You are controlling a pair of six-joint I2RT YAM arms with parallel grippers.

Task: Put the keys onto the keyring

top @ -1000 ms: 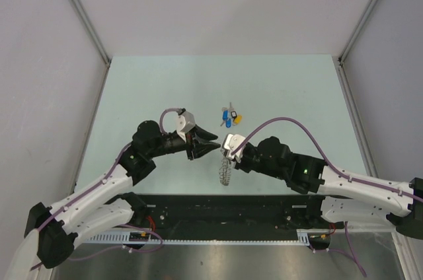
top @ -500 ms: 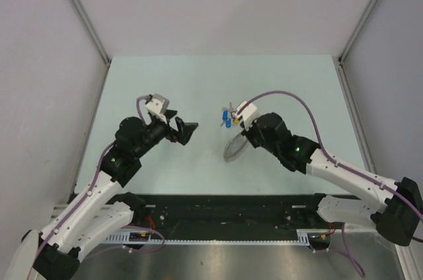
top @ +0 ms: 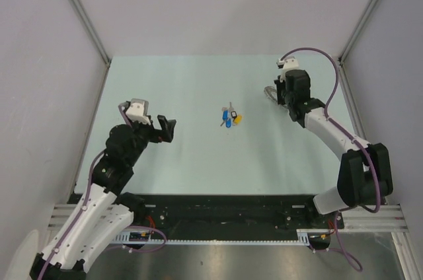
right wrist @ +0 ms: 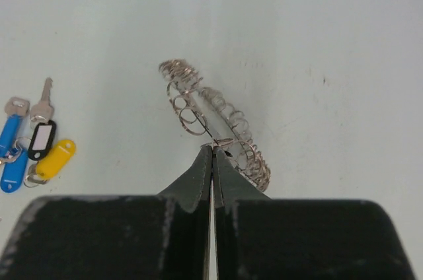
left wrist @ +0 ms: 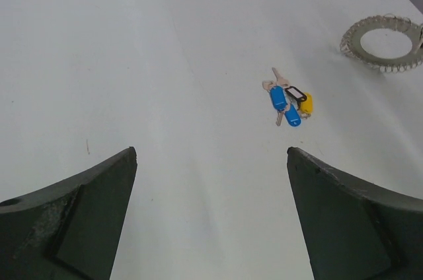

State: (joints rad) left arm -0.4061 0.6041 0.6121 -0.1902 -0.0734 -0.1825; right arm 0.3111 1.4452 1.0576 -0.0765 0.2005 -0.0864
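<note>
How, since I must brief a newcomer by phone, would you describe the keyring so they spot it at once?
Start at the pale green table and look to its far right side, where the right arm's tool is shut on the keyring. It is a wide silvery ring of wire loops with an open centre, unlike the small coloured keys at mid-table.

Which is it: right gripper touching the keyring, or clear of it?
Touching. In the right wrist view, the right gripper has its jaws shut together on the near rim of the keyring, with the wire pinched at the tips.
</note>
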